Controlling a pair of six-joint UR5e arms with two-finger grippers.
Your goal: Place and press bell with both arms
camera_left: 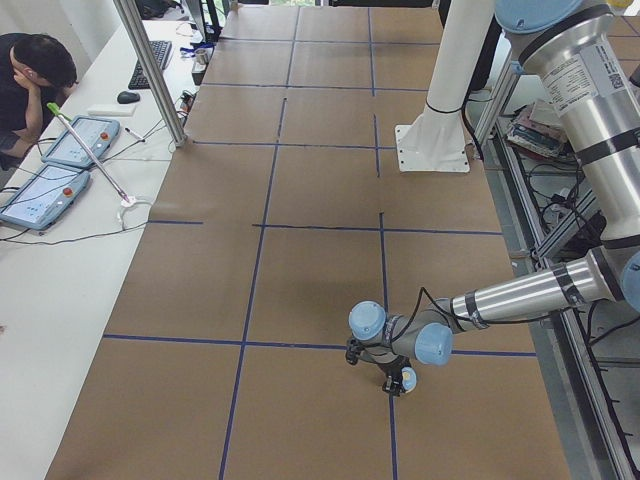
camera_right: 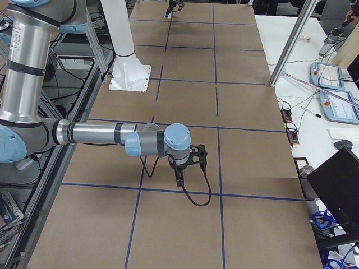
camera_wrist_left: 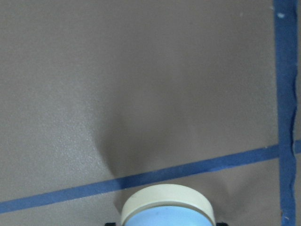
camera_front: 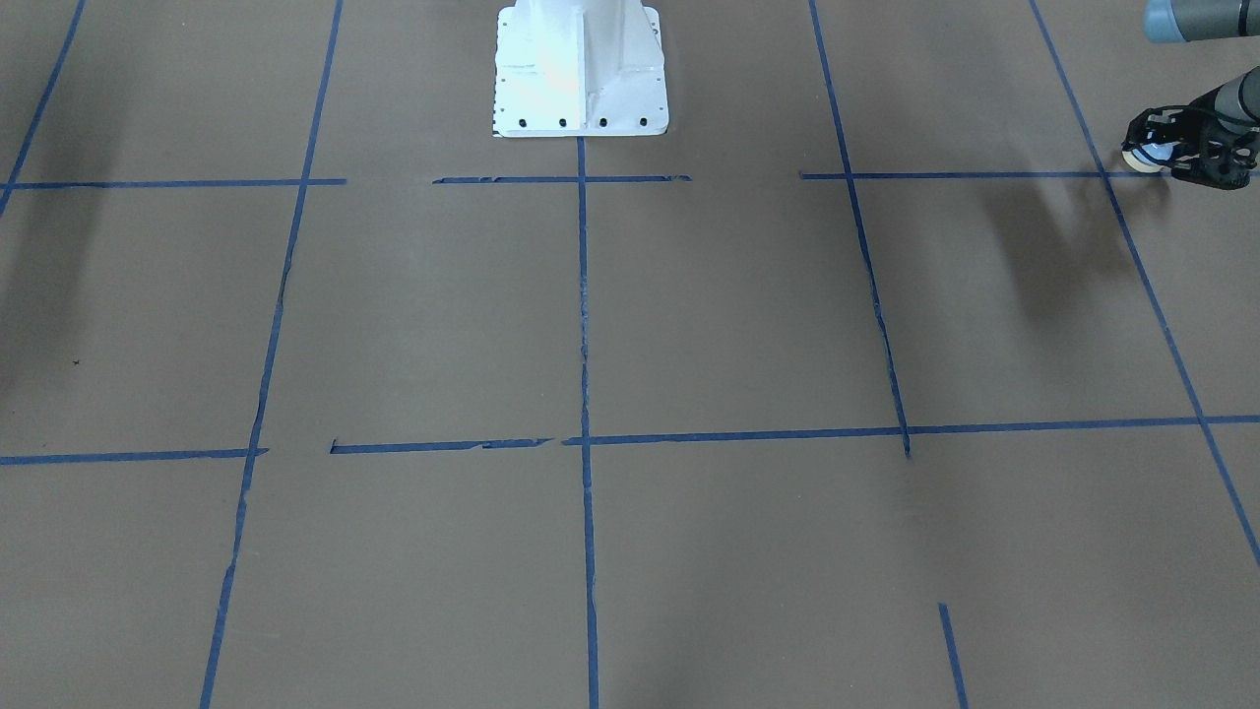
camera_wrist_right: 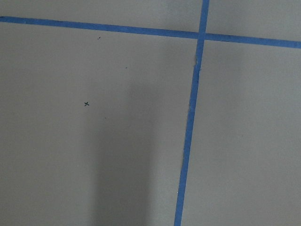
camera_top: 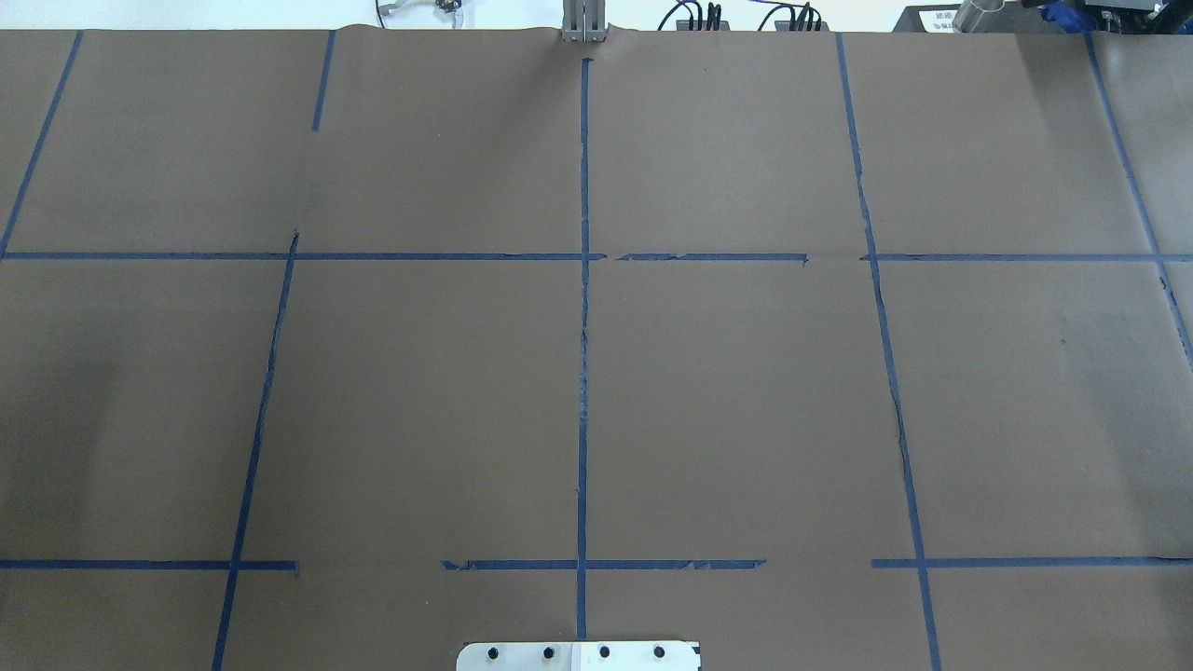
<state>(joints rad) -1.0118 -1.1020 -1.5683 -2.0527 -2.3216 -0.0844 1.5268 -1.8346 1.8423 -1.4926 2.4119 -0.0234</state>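
The light-blue bell with its cream base ring sits between the fingers of my left gripper, which is shut on it at the table's left end, low over a blue tape crossing. I cannot tell if it touches the table. The left wrist view shows the bell at its bottom edge. In the exterior left view the bell hangs under the near arm. My right gripper hovers well above the table's right part. It is open. The right wrist view shows only paper and tape.
The white pedestal base stands at the robot's edge of the table. Brown paper with blue tape lines covers the table. An operator, tablets and a metal post are on the far side.
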